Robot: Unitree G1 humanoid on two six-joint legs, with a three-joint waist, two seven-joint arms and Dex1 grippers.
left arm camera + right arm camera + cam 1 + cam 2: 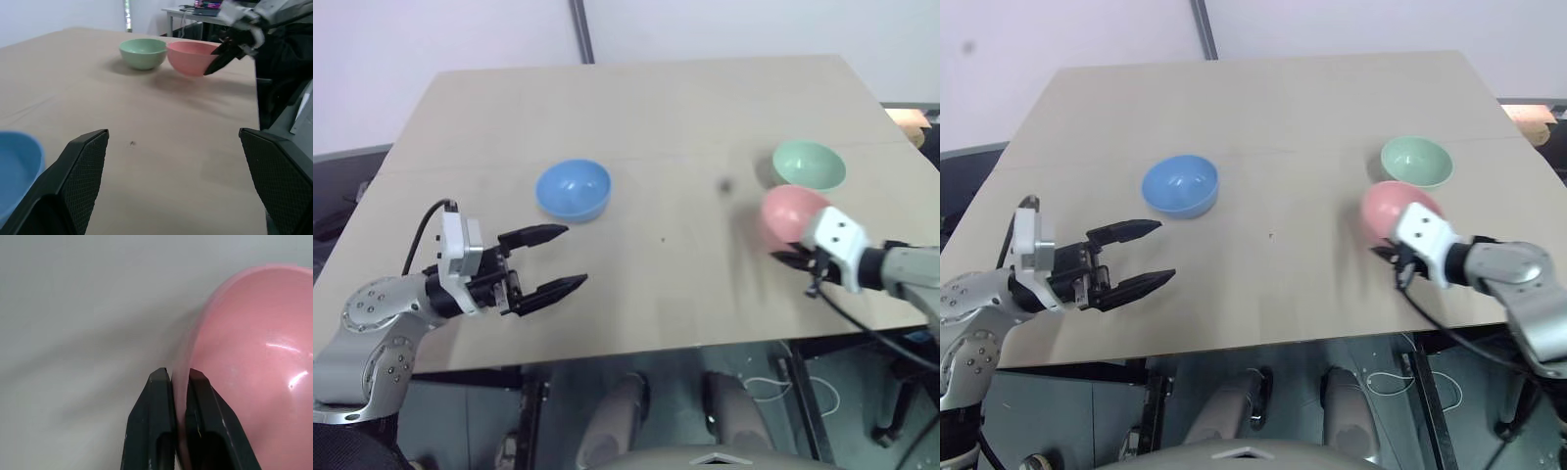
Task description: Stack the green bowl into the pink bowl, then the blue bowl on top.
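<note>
No writing shows. Right gripper pinches the pink bowl rim, green bowl just beyond; left gripper gapes wide near blue bowl.

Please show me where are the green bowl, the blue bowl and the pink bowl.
green bowl (809, 164): left eye view, inside hollow.
blue bowl (573, 188): left eye view, inside hollow.
pink bowl (190, 57): left wrist view, outer wall.

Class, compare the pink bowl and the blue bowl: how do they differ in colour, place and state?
The pink bowl is salmon; the blue bowl is sky-blue. The pink bowl sits beside the green bowl; the blue bowl stands alone. The right gripper pinches the pink bowl's rim; the blue bowl is ungripped, the open left gripper short of it. Both look alike in shape and size.
</note>
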